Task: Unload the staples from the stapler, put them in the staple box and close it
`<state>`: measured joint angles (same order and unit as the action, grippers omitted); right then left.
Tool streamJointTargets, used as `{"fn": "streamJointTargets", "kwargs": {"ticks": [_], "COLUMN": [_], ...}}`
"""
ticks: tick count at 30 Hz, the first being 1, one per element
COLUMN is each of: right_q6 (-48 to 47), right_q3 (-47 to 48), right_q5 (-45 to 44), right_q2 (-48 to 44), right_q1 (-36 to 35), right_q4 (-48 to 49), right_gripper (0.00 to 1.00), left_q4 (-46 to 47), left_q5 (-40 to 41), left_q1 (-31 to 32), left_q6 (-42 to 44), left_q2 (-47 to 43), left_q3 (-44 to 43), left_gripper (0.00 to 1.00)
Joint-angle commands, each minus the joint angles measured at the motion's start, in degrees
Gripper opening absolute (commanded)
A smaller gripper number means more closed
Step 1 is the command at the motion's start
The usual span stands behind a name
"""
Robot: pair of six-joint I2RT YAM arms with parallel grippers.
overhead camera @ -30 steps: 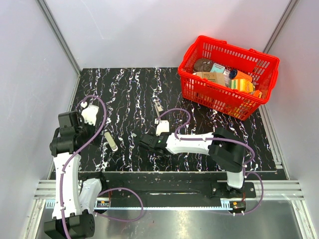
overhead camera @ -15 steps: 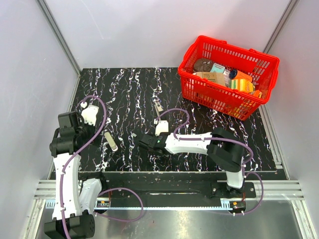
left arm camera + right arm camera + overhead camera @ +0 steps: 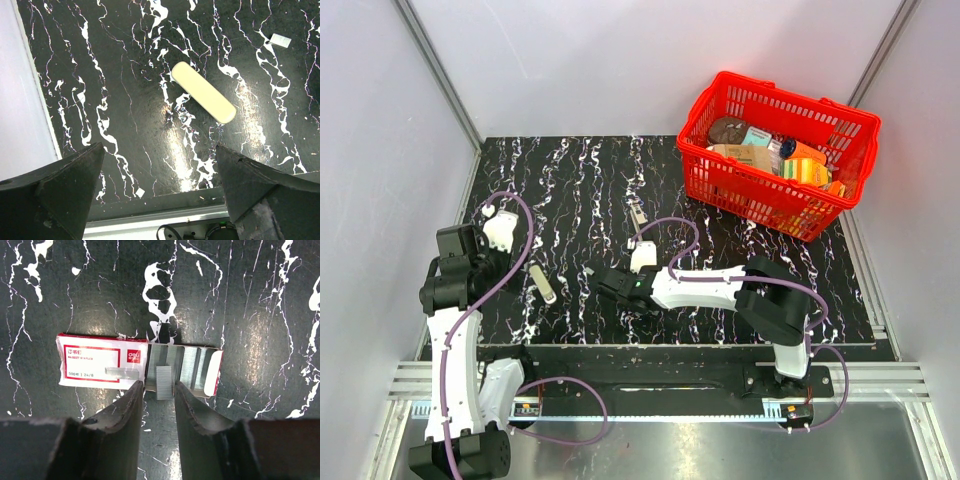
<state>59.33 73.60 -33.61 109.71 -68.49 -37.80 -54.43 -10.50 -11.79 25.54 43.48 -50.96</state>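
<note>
- R gripper (image 3: 159,386): jaws narrow round staples (image 3: 164,382) at open end of box (image 3: 100,365), centre frame; firm grip or not, can't tell.
- L gripper (image 3: 159,165): spread wide, empty, over pale oblong bit (image 3: 203,92).
- Top view: stapler (image 3: 637,215) mid-frame, apart from both.
- Best: pinch strip square on long sides, lift straight, no twist.

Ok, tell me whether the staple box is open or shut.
Open: the staple box has its inner tray slid out of the sleeve, baring rows of silver staples.
</note>
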Motion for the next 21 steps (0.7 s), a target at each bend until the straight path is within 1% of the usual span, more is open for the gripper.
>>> {"fn": "streamJointTargets", "kwargs": {"ticks": [1,4,8,10,16,21], "right_q6": [-0.79,-1.06,-1.32,-1.41,-2.03,-4.66], "right_q3": [0.67,-0.39,-3.02,-3.99,-5.75,-8.65], "right_q5": [-1.82,-1.55,-2.34,-2.69,-0.68,1.87], "right_q2": [-2.3,-4.76,-8.63,-9.51,-9.43,-10.66], "right_q1": [-0.59,-0.51,-0.51,-0.51,-0.51,-0.51], "right_q4": [1.59,1.94,2.29,2.47,3.52,7.91], "right_gripper": [0.36,0.3,0.14,0.09,0.0,0.0], "left_q4": [0.38,0.21,0.12,0.12,0.03,0.03], "left_q5": [-0.92,-1.01,-1.01,-1.19,-1.28,-0.93], "left_q1": [-0.34,-0.34,-0.34,-0.34,-0.34,-0.34], "left_q6": [0.3,0.39,0.3,0.39,0.39,0.56], "left_q2": [-0.68,-0.77,-0.59,-0.51,-0.16,0.46], "left_q3": [-1.16,-1.42,-1.34,-1.42,-1.86,-2.3], "left_gripper": [0.99,0.99,0.99,0.99,0.99,0.99]}}
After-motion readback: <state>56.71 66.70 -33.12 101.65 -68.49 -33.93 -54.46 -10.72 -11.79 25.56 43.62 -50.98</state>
